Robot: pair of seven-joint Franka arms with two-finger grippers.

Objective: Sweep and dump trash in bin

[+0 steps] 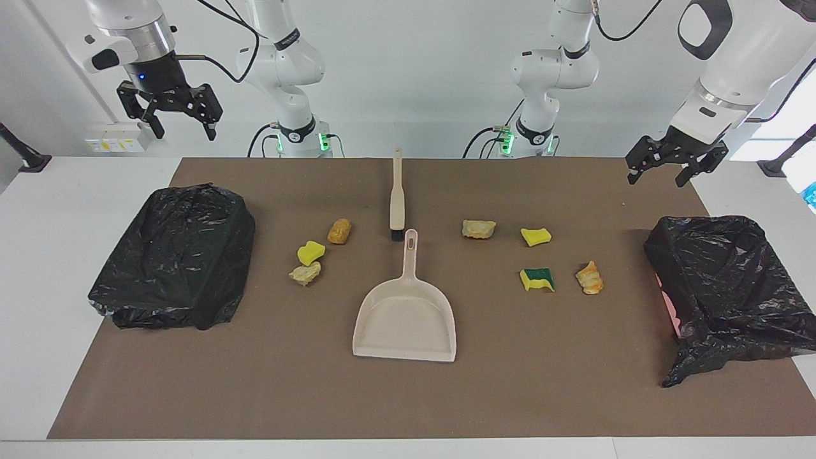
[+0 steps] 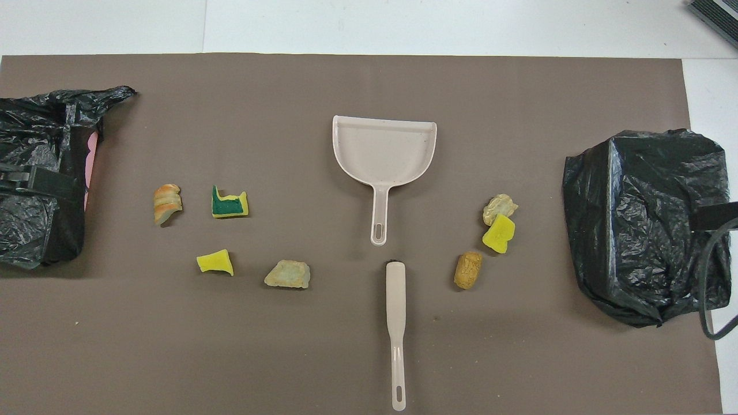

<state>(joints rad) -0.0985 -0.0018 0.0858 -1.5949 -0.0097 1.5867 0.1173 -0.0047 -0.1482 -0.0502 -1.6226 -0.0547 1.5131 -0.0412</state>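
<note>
Both hands idle and spread wide, holding nothing: left hand [image 1: 676,167] raised over the bin at the left arm's end, midway between the robots' side and the far side; right hand [image 1: 171,109] raised high above the right arm's end, likewise midway. Trash, seven pieces on the brown mat [image 1: 408,401], in two lots. Lot toward the left arm's end: pale bread lump [image 1: 478,229], yellow sponge piece [image 1: 535,236], green-faced sponge [image 1: 538,279], orange-streaked lump [image 1: 590,278]. Lot toward the right arm's end: brown bread roll [image 1: 340,231], yellow sponge [image 1: 310,252] touching a pale lump [image 1: 305,273]. Tools at mid-bench between the lots: beige dustpan [image 1: 405,319], mouth toward the edge away from the robots, handle toward them; beige brush [image 1: 397,194], bristles just beside the dustpan handle, handle reaching to the robots' edge. Black-bagged bin [image 1: 730,290] at the left arm's end; second black-bagged bin [image 1: 173,255] at the right arm's end. Step judged: none begun, tools untouched. Next move likely calls for one hand on the brush handle, the other on the dustpan handle. Surface: white bench [image 1: 38,255] under the mat. Room: white wall, cabling.
</note>
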